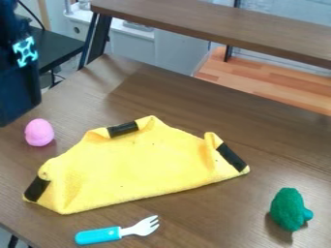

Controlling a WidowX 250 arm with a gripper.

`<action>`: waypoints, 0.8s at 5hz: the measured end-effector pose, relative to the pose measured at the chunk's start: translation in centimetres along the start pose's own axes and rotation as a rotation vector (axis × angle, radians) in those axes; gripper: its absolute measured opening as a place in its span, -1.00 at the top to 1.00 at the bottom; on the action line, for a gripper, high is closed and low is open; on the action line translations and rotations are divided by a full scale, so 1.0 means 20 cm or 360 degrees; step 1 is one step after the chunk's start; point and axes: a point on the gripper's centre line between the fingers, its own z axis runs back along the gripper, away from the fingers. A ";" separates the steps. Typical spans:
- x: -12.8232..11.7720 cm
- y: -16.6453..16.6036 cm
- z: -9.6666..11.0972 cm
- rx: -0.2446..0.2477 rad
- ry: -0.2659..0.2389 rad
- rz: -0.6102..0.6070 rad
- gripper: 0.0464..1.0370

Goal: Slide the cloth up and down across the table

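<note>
Claw (18, 89) apart from yellow cloth (139, 162).

The cloth (139, 164) is bright yellow, with black bands (231, 157) on it and a few tiny dark specks. The egg-shaped toy (39, 132) is plain pink. The fork (115, 233) has a turquoise-blue handle and silvery-grey tines. The lumpy toy (287, 209) is deep green with a teal nub. The table (194, 116) is brown with darker wood grain, the surface behind (259, 82) orange-tan in paler and darker strips. The robot arm (18, 92) is blue-black, patterned with a pale cyan figure.
</note>
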 end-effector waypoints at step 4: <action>0.34 -0.05 -0.85 0.0151 0.0274 0.0139 -0.92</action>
